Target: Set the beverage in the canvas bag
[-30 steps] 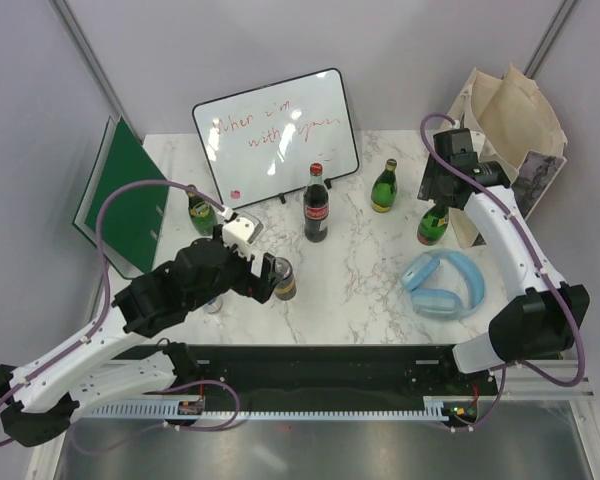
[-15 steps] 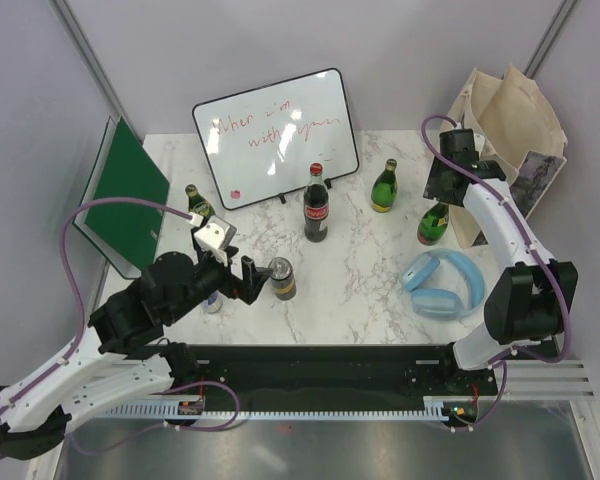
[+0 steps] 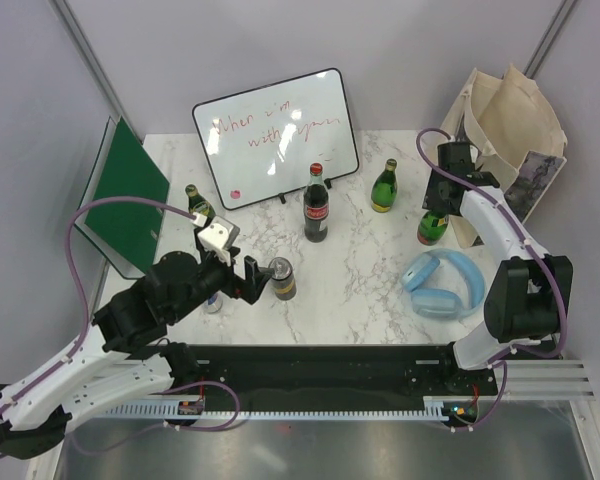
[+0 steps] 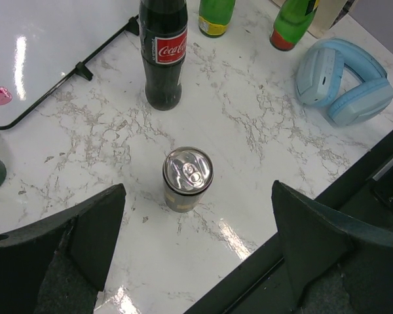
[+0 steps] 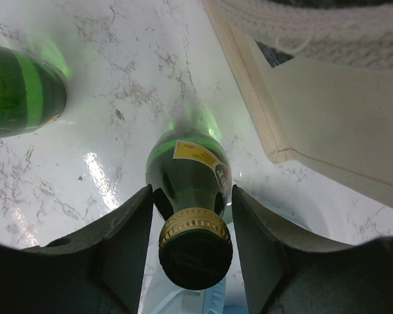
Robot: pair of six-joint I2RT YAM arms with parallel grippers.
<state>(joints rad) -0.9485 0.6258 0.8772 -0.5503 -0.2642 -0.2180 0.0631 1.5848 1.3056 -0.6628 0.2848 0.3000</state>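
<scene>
One overhead camera, two close wrist cameras.
The top external view looks down from above and behind the near edge, facing 12 o'clock across the whole table (image 3: 365, 275). The left wrist view looks steeply down, close on the can (image 4: 187, 178), headphones (image 4: 344, 78) at 2 o'clock; the right wrist view sits tight above a green bottle (image 5: 188, 173), canvas bag (image 5: 334, 118) at 2 o'clock. Overhead shares all these.

Looks like a robotics lab test cell.
Shows in plain grey panel walls (image 3: 410, 60) on metal posts (image 3: 85, 48), a marble-look table (image 3: 365, 285), robot arms (image 3: 130, 325) bolted to a black rail (image 3: 310, 362).
</scene>
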